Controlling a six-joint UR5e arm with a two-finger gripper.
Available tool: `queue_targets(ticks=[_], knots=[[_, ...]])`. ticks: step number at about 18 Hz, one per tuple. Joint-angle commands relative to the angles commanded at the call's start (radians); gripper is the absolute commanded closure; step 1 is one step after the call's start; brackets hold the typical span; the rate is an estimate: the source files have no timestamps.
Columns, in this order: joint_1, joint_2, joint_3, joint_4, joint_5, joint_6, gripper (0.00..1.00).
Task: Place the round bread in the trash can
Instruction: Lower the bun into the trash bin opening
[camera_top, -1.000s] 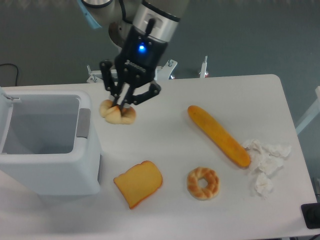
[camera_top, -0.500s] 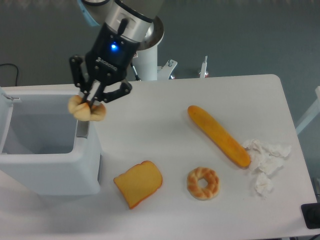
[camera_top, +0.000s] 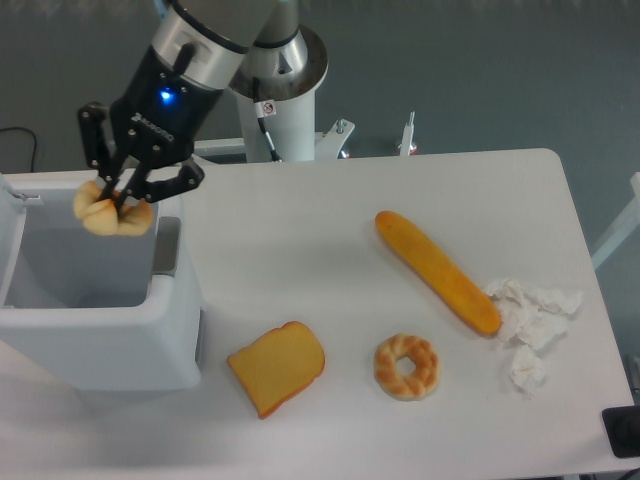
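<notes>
The round bread (camera_top: 108, 213), a pale lumpy bun with tan patches, hangs in the air over the open mouth of the trash can (camera_top: 110, 340), near its back right part. My gripper (camera_top: 118, 203) is shut on the bun, its black fingers pinching it from above. The trash can is a big white bin with a grey inside and a grey tab (camera_top: 166, 246) on its right wall, standing at the table's left end.
On the white table lie a square toast slice (camera_top: 277, 366), a striped ring bread (camera_top: 406, 366), a long orange baguette (camera_top: 437, 270) and crumpled white paper (camera_top: 530, 320) at the right. The arm's white base column (camera_top: 285, 100) stands behind the table.
My gripper has carried the round bread leftward, from above the table beside the bin, past the bin's right wall, to over the bin's opening.
</notes>
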Motion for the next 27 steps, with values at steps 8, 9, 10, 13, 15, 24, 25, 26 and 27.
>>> queue_targets(ticks=[8,9,10,13,15,24,25,26,27], knots=[[-0.038,-0.043,0.0,0.003,-0.021,-0.026,0.89],[-0.049,-0.046,-0.002,0.009,-0.021,-0.028,0.89],[-0.057,-0.055,-0.002,0.011,-0.021,-0.028,0.88],[-0.065,-0.066,-0.006,0.014,-0.02,-0.028,0.88],[-0.066,-0.066,-0.018,0.015,-0.02,-0.026,0.88],[-0.08,-0.072,-0.037,0.038,-0.02,-0.018,0.8],[-0.08,-0.072,-0.037,0.04,-0.02,-0.015,0.71],[-0.08,-0.072,-0.037,0.04,-0.02,-0.015,0.66],[-0.08,-0.072,-0.037,0.04,-0.02,-0.015,0.65]])
